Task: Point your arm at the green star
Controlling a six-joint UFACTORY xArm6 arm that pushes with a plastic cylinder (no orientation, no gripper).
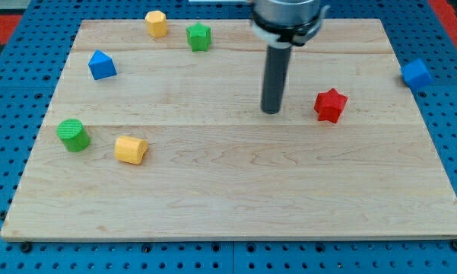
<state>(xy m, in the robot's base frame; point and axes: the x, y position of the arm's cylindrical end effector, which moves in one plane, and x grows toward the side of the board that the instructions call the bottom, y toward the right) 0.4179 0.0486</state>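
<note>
Near the surface's middle my tip rests, a bare rod holding nothing; near the top edge sits the green star; overshooting could knock its neighbouring yellow block.

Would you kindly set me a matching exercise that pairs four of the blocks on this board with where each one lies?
Things:
1. green star
2. red star
3. green cylinder
4. blue cube

Places:
A. off the board, at the view's right
B. just right of my tip
C. near the board's left edge
D. near the top edge, beside the yellow block

Pairs: 1-D, 2-B, 3-C, 4-A
</note>
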